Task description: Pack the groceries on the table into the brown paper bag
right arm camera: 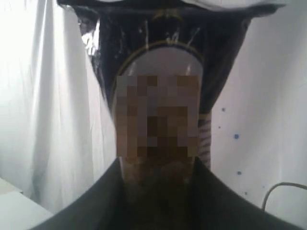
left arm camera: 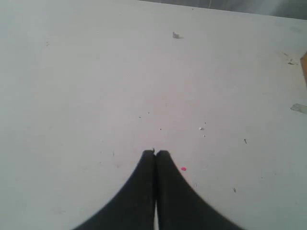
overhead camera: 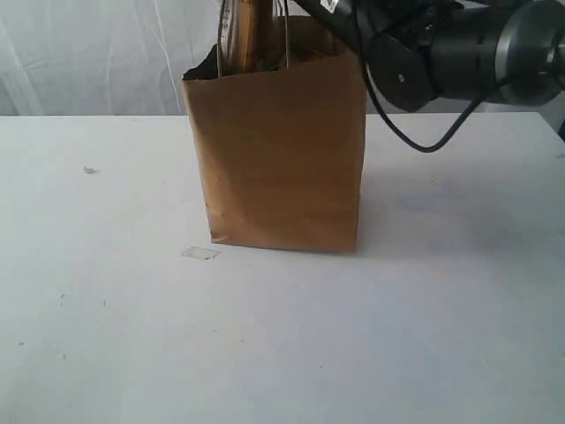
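Note:
The brown paper bag (overhead camera: 282,159) stands upright in the middle of the white table (overhead camera: 106,336). The long spaghetti packet (overhead camera: 247,35) pokes up out of the bag's mouth, between the string handles. In the right wrist view the packet (right arm camera: 158,72) is dark with a clear window, and my right gripper (right arm camera: 156,167) is shut on it, one finger on each side. The right arm (overhead camera: 441,53) reaches in from the upper right. My left gripper (left arm camera: 155,153) is shut on nothing above bare table (left arm camera: 96,86). Other groceries show in the bag's mouth.
A small clear scrap (overhead camera: 200,253) lies on the table by the bag's front left corner. A speck (overhead camera: 90,170) sits at the far left. A white curtain hangs behind the table. A pink dot (left arm camera: 183,168) marks the tabletop beside the left fingers.

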`<state>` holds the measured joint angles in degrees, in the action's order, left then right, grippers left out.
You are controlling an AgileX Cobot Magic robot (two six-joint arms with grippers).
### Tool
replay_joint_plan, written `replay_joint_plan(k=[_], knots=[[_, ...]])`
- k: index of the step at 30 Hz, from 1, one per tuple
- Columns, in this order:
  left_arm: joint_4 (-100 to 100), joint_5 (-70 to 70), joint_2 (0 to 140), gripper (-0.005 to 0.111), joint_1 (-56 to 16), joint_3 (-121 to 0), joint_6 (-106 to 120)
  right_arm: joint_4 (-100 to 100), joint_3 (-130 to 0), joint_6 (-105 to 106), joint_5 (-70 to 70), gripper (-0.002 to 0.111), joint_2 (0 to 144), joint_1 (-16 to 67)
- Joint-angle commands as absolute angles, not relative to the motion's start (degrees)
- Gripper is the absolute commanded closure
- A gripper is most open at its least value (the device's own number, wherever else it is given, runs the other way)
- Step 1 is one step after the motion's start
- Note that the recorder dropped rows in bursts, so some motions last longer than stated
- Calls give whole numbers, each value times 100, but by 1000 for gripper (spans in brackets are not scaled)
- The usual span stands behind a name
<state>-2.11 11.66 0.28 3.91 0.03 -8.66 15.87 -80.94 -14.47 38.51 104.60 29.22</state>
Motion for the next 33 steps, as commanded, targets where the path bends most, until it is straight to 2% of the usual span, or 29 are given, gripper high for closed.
replay_joint_plan(k=[1, 16, 33], knots=[[-249, 1136, 0, 107, 397, 0, -882, 2696, -8168, -2588, 5055, 108, 10436, 2571], [-249, 1136, 0, 107, 397, 0, -882, 3672, -8168, -3627, 6708, 108, 10755, 2078], [-249, 1136, 0, 107, 397, 0, -882, 4489, -8168, -4240, 6431, 108, 11059, 1997]])
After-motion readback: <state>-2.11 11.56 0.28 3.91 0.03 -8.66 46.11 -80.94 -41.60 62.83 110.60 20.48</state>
